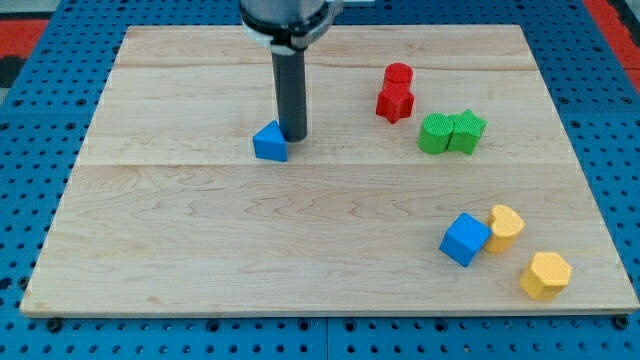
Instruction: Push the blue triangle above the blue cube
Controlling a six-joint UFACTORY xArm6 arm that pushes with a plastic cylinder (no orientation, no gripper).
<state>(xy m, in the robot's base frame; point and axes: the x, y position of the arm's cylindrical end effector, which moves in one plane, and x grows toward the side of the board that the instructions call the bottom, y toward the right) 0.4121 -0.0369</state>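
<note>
Eight small blocks sit on a pale wooden board [200,260], and one dark rod comes down from the view's top. The rod has no pincer on it at all, so nothing is spread or pinching; it just ends in my tip [293,137].

My tip is right beside the blue triangle [270,143], touching it or almost touching it on the side toward the view's right and top. This blue triangle sits left of the board's middle, in the upper half.

The blue cube [464,239] is well apart from it, down near the view's bottom right. A yellow block [505,227] with a rounded shape sits touching the cube on its right side. Another yellow block [545,275], with flat sides like a hexagon, sits a little lower and further to the right, near the board's edge.

Up near the view's top right there are two red blocks. A red cylinder [398,74] stands just above a red block [394,102] with a bumpy shape, and they touch. Below them and a bit to the right, a green block [435,134] and a green star [467,130] sit side by side, touching.

Blue pegboard [40,150] shows all around the board.
</note>
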